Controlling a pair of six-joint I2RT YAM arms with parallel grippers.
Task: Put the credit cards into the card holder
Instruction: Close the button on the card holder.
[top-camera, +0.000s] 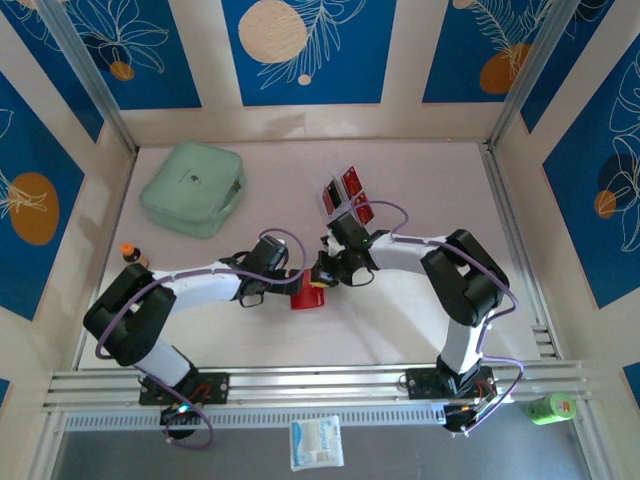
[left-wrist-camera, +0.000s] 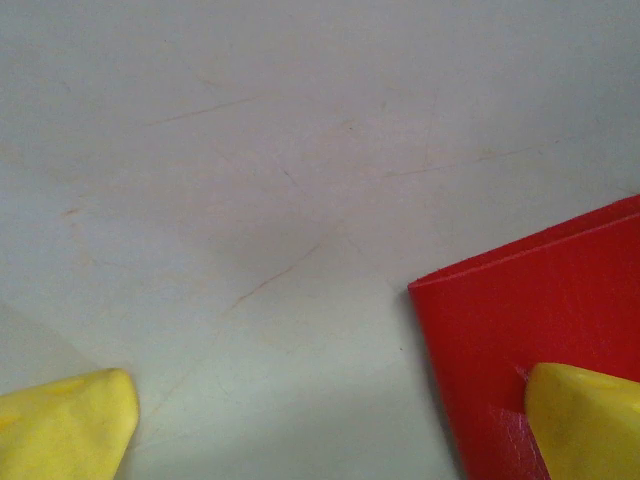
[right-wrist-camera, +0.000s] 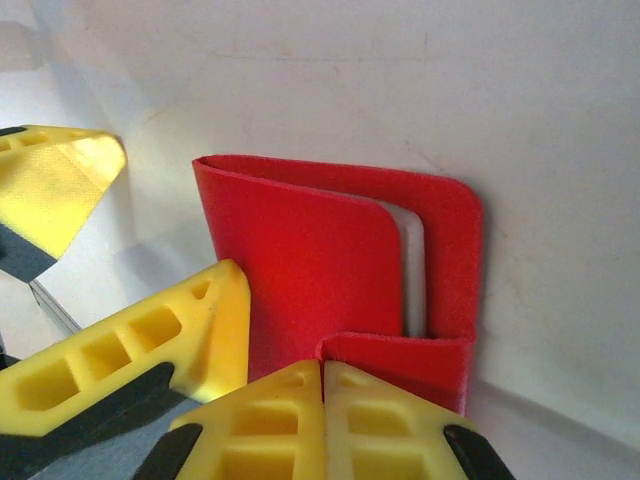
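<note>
the flat folding card holder (right-wrist-camera: 330, 250) is plain red. the left gripper (left-wrist-camera: 325, 400) has yellow fingertips (left-wrist-camera: 70, 425). the thin rectangular credit cards (top-camera: 352, 183) are red and black. the soft zipped case (top-camera: 192, 188) is mint green and the table (left-wrist-camera: 250, 150) is off-white. the wall panels (top-camera: 300, 50) are blue with white leaf outlines and cream and orange discs.

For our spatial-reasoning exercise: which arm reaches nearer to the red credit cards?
Right. The right arm ends just in front of the credit cards; the left arm ends further left, at the card holder.
</note>
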